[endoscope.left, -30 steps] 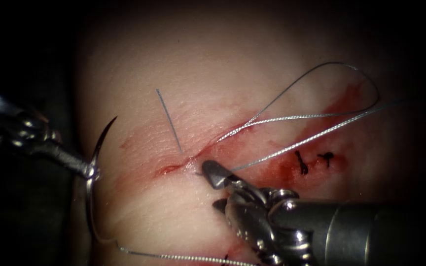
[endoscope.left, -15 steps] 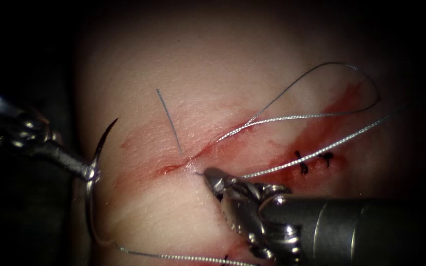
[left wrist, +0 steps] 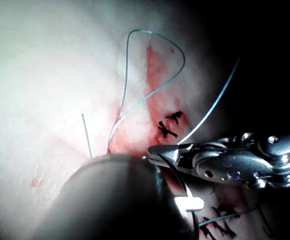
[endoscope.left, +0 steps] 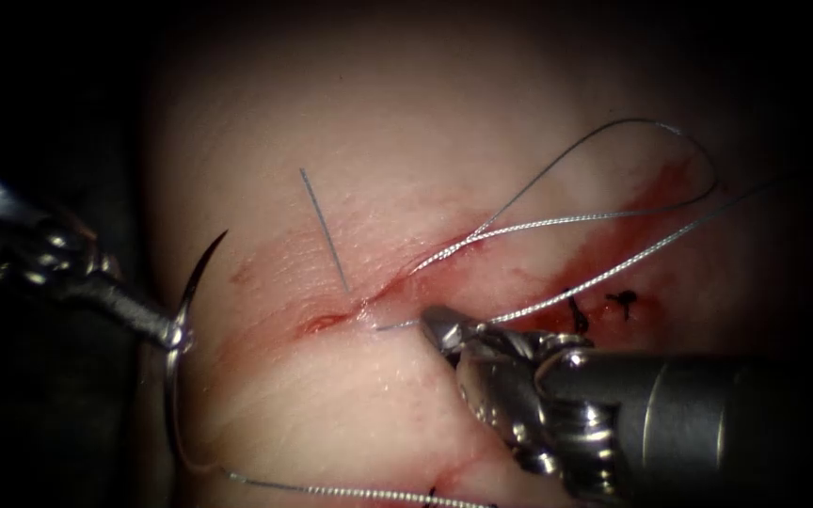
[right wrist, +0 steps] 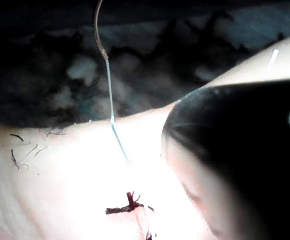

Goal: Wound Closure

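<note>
pale tissue (endoscope.left: 444,113), curved steel needle (endoscope.left: 177,329)

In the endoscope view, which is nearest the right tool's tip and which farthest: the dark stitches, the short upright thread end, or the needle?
From the right tool, shut on the thread:
1. Thread end, up and left of it, rising from the cut.
2. Dark stitches, to its right. Close to the thread end in rank; hard to call.
3. Needle, far left, outside the tissue, gripped mid-curve by the left tool.

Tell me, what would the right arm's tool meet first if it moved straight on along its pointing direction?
Probably the short grey thread end up and left of the right arm's tool, then the red-stained cut in the pale tissue. Depth is unclear. The left arm's tool holding the curved steel needle lies farther.
</note>
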{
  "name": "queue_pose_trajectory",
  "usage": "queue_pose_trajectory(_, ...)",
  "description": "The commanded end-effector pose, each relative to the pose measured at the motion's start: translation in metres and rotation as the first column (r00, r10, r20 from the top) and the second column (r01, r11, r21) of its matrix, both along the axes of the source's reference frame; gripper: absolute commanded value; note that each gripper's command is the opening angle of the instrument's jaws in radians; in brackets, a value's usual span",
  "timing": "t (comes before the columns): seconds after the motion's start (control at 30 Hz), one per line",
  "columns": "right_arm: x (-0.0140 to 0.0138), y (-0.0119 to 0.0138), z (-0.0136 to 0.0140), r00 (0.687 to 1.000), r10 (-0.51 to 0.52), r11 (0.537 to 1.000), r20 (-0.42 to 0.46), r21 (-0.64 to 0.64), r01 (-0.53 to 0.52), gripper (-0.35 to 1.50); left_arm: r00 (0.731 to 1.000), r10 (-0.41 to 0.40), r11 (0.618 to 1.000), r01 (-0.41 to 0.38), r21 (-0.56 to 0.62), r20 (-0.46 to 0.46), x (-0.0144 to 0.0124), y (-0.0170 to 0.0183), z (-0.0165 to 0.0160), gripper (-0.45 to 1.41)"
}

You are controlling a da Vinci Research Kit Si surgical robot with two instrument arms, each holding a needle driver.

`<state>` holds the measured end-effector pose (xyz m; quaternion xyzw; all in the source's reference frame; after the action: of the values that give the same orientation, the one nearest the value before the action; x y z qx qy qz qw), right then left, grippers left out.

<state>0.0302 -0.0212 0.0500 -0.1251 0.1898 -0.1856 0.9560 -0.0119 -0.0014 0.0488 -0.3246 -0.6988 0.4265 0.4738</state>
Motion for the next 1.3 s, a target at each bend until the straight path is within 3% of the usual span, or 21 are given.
queue_pose_trajectory(0.03,-0.0011,0.0015,0.0007,1.000,0.020,1.000,0.005,0.003,-0.020,-0.35,1.000,0.000,1.000,0.000,-0.001,-0.003,-0.0005,-0.0001,0.0005,-0.45)
queue_pose_trajectory(0.23,-0.0086,0.0060,0.0016,0.994,0.099,0.995,0.034,0.016,-0.100,-0.35,1.000,0.001,1.000,-0.001,-0.002,-0.006,-0.0008,-0.0001,0.0006,-0.45)
queue_pose_trajectory(0.63,-0.0203,0.0114,0.0037,0.970,0.234,0.971,0.071,0.029,-0.237,-0.35,1.000,-0.003,1.000,0.003,-0.003,-0.009,-0.0013,0.0000,0.0006,-0.45)
queue_pose_trajectory(0.67,-0.0230,0.0125,0.0042,0.960,0.266,0.963,0.083,0.027,-0.269,-0.35,1.000,-0.003,1.000,0.003,-0.003,-0.009,-0.0014,0.0000,0.0006,-0.45)
queue_pose_trajectory(0.97,-0.0357,0.0170,0.0068,0.920,0.380,0.924,0.101,0.016,-0.383,-0.35,1.000,-0.011,1.000,0.011,-0.005,-0.017,-0.0016,0.0000,0.0007,-0.45)
queue_pose_trajectory(1.1,-0.0395,0.0181,0.0075,0.907,0.408,0.911,0.102,0.017,-0.412,-0.35,1.000,-0.012,1.000,0.012,-0.007,-0.017,-0.0017,-0.0001,0.0010,-0.45)
queue_pose_trajectory(1.23,-0.0408,0.0183,0.0076,0.899,0.425,0.903,0.108,0.016,-0.429,-0.35,1.000,-0.015,1.000,0.015,-0.008,-0.019,-0.0017,-0.0001,0.0010,-0.45)
queue_pose_trajectory(1.27,-0.0408,0.0181,0.0075,0.897,0.427,0.902,0.110,0.013,-0.431,-0.28,1.000,-0.015,1.000,0.015,-0.008,-0.019,-0.0017,-0.0001,0.0010,-0.45)
queue_pose_trajectory(1.3,-0.0406,0.0180,0.0074,0.898,0.427,0.902,0.110,0.016,-0.431,0.24,1.000,-0.015,1.000,0.015,-0.008,-0.019,-0.0017,-0.0001,0.0010,-0.45)
